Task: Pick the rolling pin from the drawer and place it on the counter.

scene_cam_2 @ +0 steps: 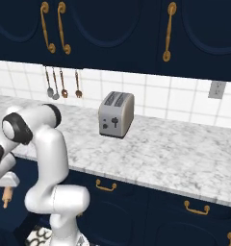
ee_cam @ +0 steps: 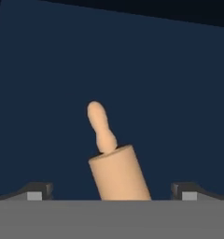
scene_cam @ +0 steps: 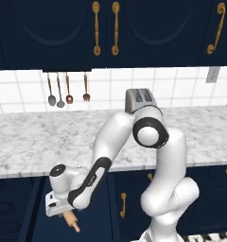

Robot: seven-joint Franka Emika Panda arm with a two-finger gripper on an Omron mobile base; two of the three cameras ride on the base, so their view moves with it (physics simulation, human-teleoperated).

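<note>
In the left base view the gripper (scene_cam: 63, 211) sits at the lower left, below the counter (scene_cam: 49, 142) edge, with the rolling pin (scene_cam: 71, 221) sticking down and right out of it. In the right base view the rolling pin (scene_cam_2: 6, 196) lies at the far left edge under the hand. In the hand view the rolling pin (ee_cam: 115, 163) rises from bottom centre against navy, with the fingertips (ee_cam: 39, 190) standing wide on either side; they do not clamp it yet.

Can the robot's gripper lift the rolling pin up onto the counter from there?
Probably yes. The gripper is open around the rolling pin below the counter, whose near stretch looks bare.
</note>
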